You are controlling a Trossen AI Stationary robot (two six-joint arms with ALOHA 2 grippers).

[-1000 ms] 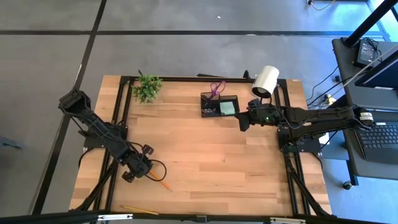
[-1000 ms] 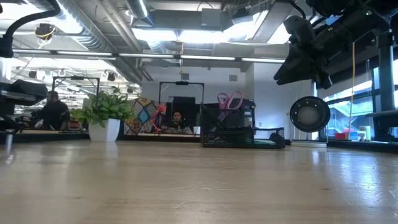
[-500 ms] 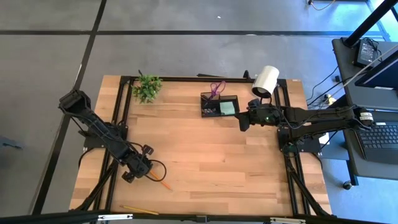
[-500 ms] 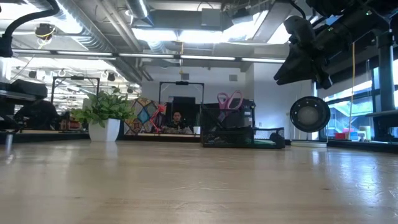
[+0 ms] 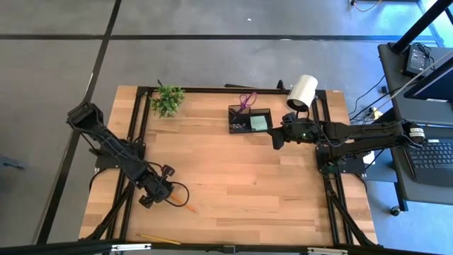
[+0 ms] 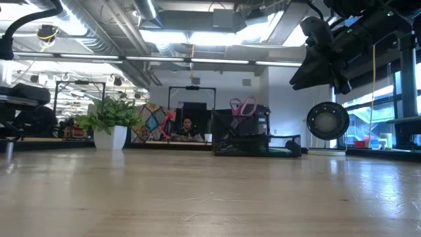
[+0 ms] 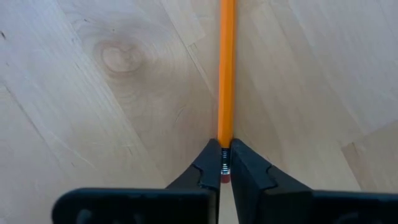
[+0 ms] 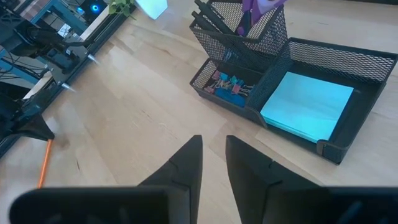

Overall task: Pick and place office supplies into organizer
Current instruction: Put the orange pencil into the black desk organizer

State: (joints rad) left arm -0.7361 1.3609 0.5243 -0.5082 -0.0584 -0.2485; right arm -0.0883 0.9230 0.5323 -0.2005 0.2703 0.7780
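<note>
My left gripper (image 5: 170,197) is down at the table's near left, shut on an orange pencil (image 7: 226,74) that runs from it toward the near right (image 5: 187,209). The black mesh organizer (image 8: 280,68) stands at the far middle of the table (image 5: 249,120). It holds purple-handled scissors (image 8: 256,9) upright in its tall cup, a light blue-green sticky pad (image 8: 307,106) in its wide tray, and small coloured clips (image 8: 226,84). My right gripper (image 8: 213,149) hovers open above the table just right of the organizer (image 5: 277,139), with nothing between its fingers. My left gripper pinches the pencil's eraser end (image 7: 224,163) between its two fingertips, one on each side. The fingers come steeply from above. The rest of the pencil stretches away from them along the wood.
A small potted plant (image 5: 167,99) stands at the far left, and a white cylinder (image 5: 303,91) at the far right corner. A yellow pencil (image 5: 157,239) lies by the near edge. Bare wood (image 5: 241,177) spans the table's middle.
</note>
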